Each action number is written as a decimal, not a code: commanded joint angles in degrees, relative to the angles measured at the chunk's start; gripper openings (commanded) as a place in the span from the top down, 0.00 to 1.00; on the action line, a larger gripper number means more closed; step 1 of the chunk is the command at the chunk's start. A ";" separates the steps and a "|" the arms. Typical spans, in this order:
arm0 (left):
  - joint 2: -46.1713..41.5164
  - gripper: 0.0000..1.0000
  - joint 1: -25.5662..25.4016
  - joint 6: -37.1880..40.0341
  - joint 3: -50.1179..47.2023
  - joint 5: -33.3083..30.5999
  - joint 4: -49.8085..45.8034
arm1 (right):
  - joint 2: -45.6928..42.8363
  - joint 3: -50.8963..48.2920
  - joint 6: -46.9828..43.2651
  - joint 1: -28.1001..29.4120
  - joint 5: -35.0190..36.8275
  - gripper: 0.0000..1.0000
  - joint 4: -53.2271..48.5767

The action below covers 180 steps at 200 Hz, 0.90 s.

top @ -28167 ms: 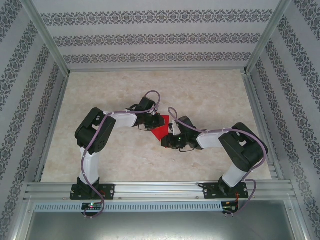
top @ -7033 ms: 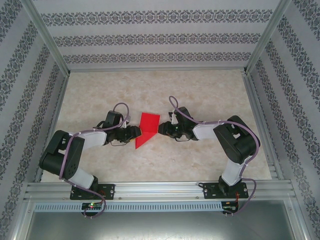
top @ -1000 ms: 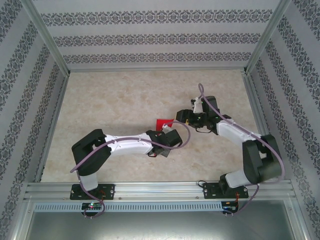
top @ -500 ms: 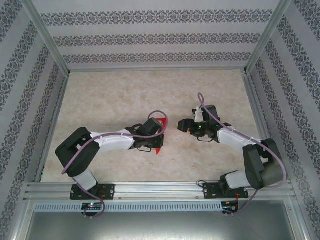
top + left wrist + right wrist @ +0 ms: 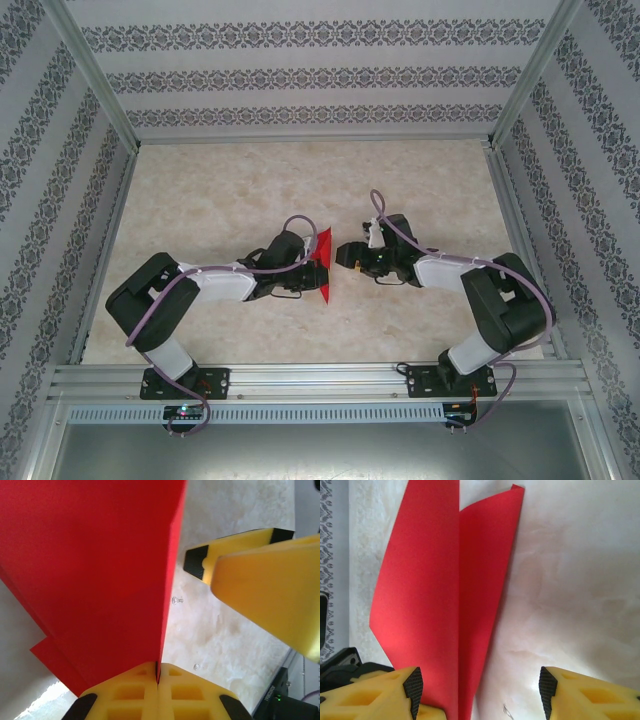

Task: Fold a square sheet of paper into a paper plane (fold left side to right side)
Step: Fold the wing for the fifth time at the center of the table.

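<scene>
The square sheet of paper (image 5: 326,262) is bright red and folded into a narrow, pointed, paper plane shape with a centre crease (image 5: 458,605). It stands on edge above the table. My left gripper (image 5: 317,268) is shut on its lower edge, with the yellow fingers (image 5: 130,695) pinching the red paper (image 5: 100,570). My right gripper (image 5: 343,254) is open, just right of the paper and facing it. In the right wrist view the red paper (image 5: 430,590) rises between the spread jaws of the right gripper (image 5: 480,690), close to its left pad (image 5: 413,687). Right gripper's fingers (image 5: 235,547) show beside the paper.
The beige marbled table (image 5: 420,190) is bounded by metal rails (image 5: 320,378) at the near edge and patterned walls (image 5: 320,75) on the other sides. Open tabletop lies behind and to both sides of the arms.
The right gripper has moved left, up to the paper. The left gripper has shifted slightly and turned the red paper upright on its edge, still clamped.
</scene>
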 commanded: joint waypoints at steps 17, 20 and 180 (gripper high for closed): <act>0.45 0.96 1.56 -4.62 -2.72 3.26 9.68 | 2.39 1.58 3.04 1.97 -0.36 0.36 6.72; 0.47 0.96 1.62 -4.69 -2.85 3.24 9.82 | 2.48 1.70 3.02 2.03 -0.36 0.36 6.72; 5.32 0.97 4.84 -8.34 -7.28 8.46 19.94 | 8.11 3.90 4.43 4.04 0.65 0.46 8.27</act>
